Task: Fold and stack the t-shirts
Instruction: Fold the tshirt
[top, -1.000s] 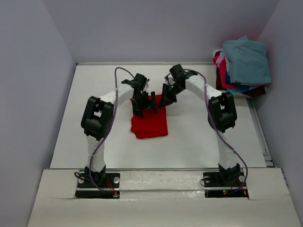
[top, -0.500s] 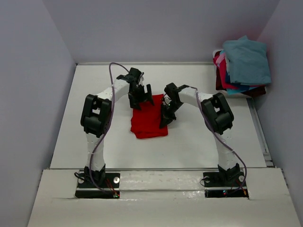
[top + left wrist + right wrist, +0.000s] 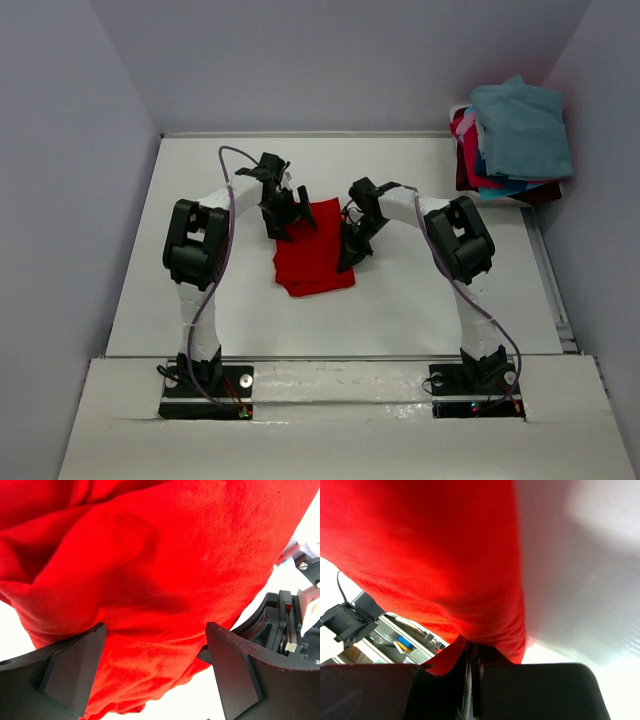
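A bright red t-shirt [image 3: 315,258] lies folded in the middle of the white table [image 3: 420,290]. My left gripper [image 3: 287,217] hovers open over its far left corner. In the left wrist view the red t-shirt [image 3: 165,570] fills the frame, and the left gripper [image 3: 155,672] holds nothing between its dark fingers [image 3: 75,670]. My right gripper [image 3: 349,252] sits at the shirt's right edge. In the right wrist view the right gripper [image 3: 471,655] is shut, pinching an edge of the red t-shirt [image 3: 445,555].
A pile of other t-shirts rests at the back right corner: teal-blue [image 3: 520,125] on top, pink [image 3: 464,135], blue [image 3: 505,186] and dark maroon [image 3: 543,195] beneath. Grey walls enclose the table on three sides. The arm bases [image 3: 205,385] stand at the near edge.
My right gripper came down from the shirt's far edge to its right edge and closed on the cloth. My left gripper drew back and left to the far left corner, staying open.
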